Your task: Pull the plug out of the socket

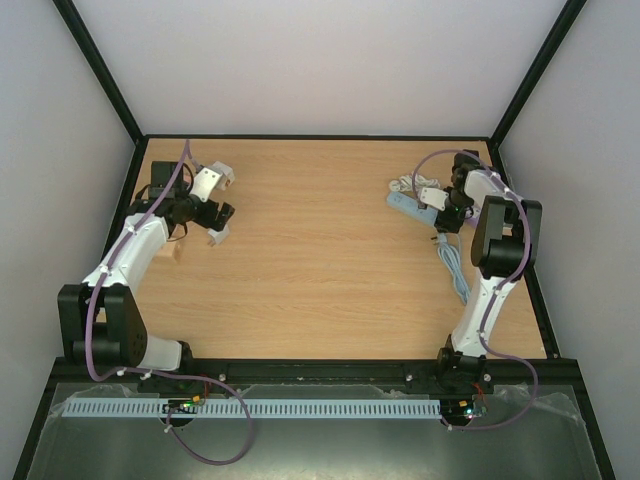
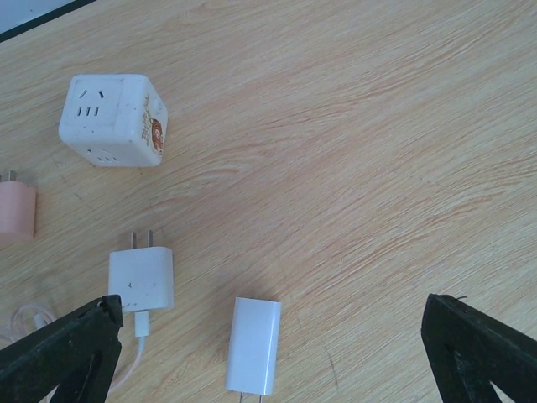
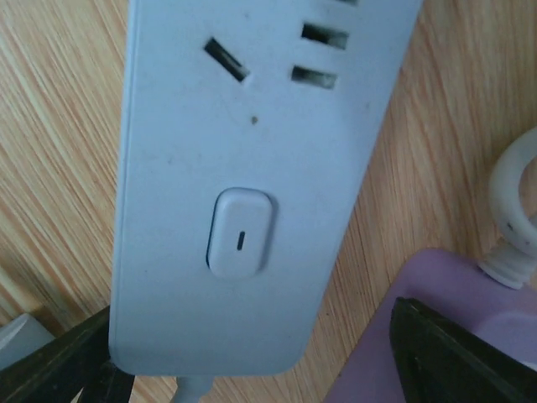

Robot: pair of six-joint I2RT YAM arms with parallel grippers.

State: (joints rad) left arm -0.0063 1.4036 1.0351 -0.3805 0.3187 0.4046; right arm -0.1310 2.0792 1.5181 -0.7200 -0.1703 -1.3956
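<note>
A pale blue power strip [image 1: 412, 206] lies at the far right of the table. In the right wrist view the strip [image 3: 252, 143] fills the frame, with its switch [image 3: 241, 232] and empty slots showing. My right gripper [image 3: 252, 319] is open and straddles the strip's cable end. Its left finger [image 3: 59, 369] is at the strip's edge and its right finger [image 3: 453, 361] is over a purple plug [image 3: 419, 294] with a white cable [image 3: 516, 210]. A small white plug [image 1: 430, 195] sits beside the strip. My left gripper [image 2: 270, 323] is open and empty above the table at the far left [image 1: 218, 222].
Under the left gripper lie a white cube socket [image 2: 113, 120], a pink plug [image 2: 15, 210], a white charger with a cable [image 2: 141, 280] and a second white charger [image 2: 254, 344]. The strip's cord [image 1: 455, 268] runs toward the near edge. Enclosure walls stand on both sides.
</note>
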